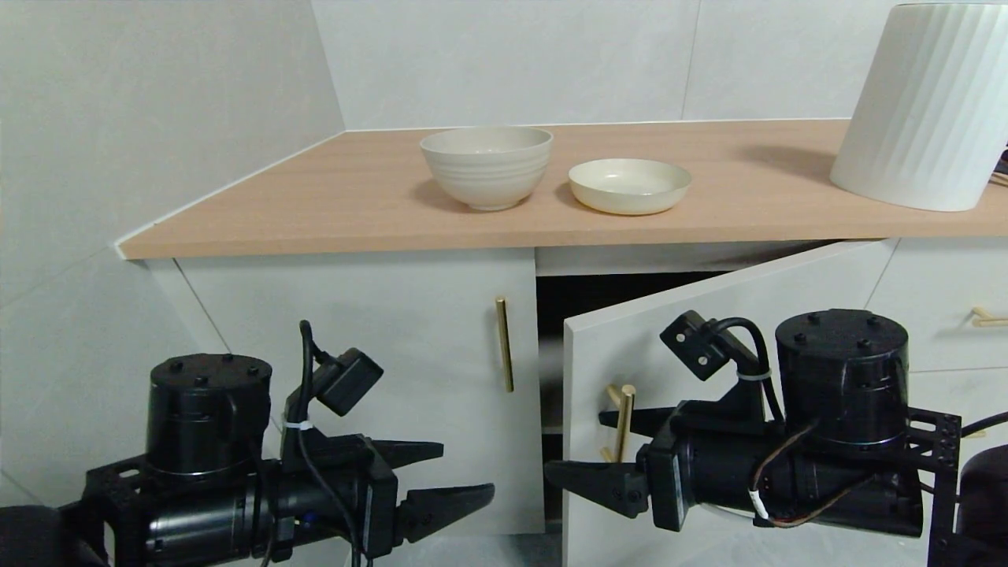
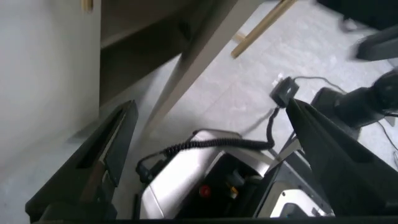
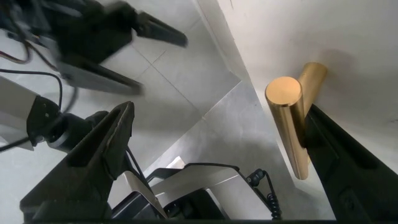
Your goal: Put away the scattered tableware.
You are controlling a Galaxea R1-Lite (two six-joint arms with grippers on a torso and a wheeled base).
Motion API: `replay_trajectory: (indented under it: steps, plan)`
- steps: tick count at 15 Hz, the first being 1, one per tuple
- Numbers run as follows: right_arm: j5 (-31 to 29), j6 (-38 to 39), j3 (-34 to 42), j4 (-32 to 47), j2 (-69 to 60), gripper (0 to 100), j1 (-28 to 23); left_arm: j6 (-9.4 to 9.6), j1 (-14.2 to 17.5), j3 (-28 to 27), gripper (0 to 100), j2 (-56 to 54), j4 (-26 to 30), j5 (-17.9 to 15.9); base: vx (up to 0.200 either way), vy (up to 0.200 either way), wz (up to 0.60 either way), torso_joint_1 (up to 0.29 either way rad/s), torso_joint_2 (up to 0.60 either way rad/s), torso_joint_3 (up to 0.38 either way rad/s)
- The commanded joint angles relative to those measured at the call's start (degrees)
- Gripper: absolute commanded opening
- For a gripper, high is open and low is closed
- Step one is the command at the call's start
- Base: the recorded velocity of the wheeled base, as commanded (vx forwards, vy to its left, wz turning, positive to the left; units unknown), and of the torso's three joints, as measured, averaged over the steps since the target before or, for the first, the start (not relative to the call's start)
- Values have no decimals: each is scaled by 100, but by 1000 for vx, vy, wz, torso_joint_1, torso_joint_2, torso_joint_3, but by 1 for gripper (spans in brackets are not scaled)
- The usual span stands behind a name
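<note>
At lower centre of the head view, the right gripper (image 1: 579,449) has its fingers spread about the ajar door's (image 1: 709,315) upright handle (image 1: 624,421). The left gripper (image 1: 465,471), lower left, is also spread. The bowl (image 1: 486,165) and plate (image 1: 629,185) sit on the counter (image 1: 315,213), upper centre, well above both.

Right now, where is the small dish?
In the head view, the dish sits on the counter, just right of the bowl and apart from it, above the open cabinet door.
</note>
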Motion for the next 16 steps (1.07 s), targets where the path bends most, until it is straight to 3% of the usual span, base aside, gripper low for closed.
replay_trajectory:
  steps: [1, 7, 9, 12, 16]
  plan:
    - [-1, 6, 1, 19, 33, 100, 9, -5, -33, 10, 0, 118, -3, 8, 0, 0, 0, 0, 0, 0]
    - [-10, 6, 19, 19, 15, 100, 80, 12, -103, -25, 0, 83, -126, 8, 0, 0, 0, 0, 0, 0]
    - [-10, 6, 10, 19, -64, 100, 80, -58, -103, -174, 0, 232, -627, 8, 0, 0, 0, 0, 0, 0]
    - [-10, -3, 19, 19, -152, 100, 80, -331, -103, -622, 0, 838, -1471, -1, 0, 0, 0, 0, 0, 0]
    - [-10, -3, 19, 28, -134, 100, 80, -331, -121, -719, 0, 2016, -2939, 8, 0, 0, 0, 0, 0, 0]
